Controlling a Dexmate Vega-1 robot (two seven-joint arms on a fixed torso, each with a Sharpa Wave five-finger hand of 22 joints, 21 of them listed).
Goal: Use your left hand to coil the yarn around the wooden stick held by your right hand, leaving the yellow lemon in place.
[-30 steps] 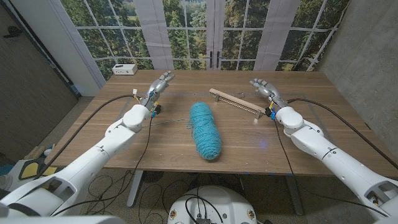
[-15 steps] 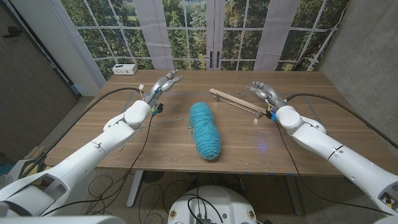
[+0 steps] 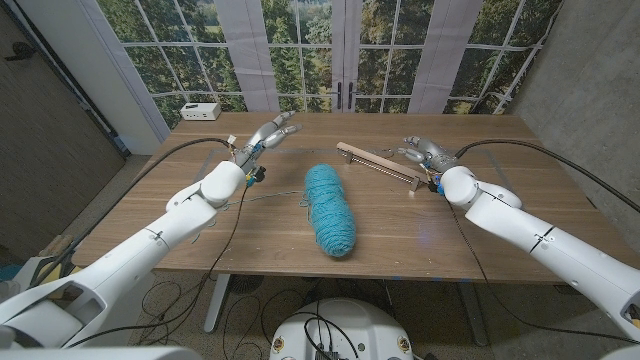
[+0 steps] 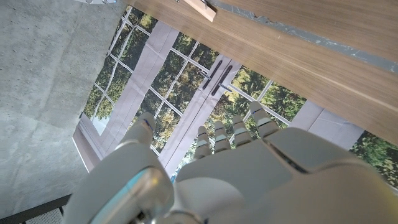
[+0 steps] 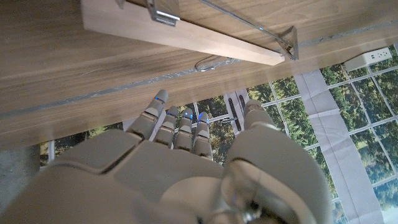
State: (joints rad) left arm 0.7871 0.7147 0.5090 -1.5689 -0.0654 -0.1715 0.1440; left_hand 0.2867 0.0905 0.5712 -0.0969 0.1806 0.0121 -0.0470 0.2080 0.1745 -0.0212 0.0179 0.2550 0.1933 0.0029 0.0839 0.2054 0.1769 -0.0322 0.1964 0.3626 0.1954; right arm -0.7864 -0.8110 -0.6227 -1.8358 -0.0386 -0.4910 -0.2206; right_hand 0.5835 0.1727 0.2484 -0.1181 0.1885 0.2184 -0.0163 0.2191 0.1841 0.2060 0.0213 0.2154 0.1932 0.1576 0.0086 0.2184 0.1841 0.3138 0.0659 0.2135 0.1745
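Hovering apart, empty fingers of left hand [image 3: 268, 136] and right hand [image 3: 421, 152]; stick [image 3: 378, 163] partly cropped.

Yarn: a teal skein [image 3: 330, 209] lies mid-table, lengthwise toward me.
Stick: the wooden stick [image 3: 378, 163] lies on the table [image 3: 500, 200] beyond the skein, to its right.
My left hand [image 3: 270, 134]: fingers spread, holding nothing.
My right hand [image 3: 422, 152]: empty, fingers apart, near the stick's end.
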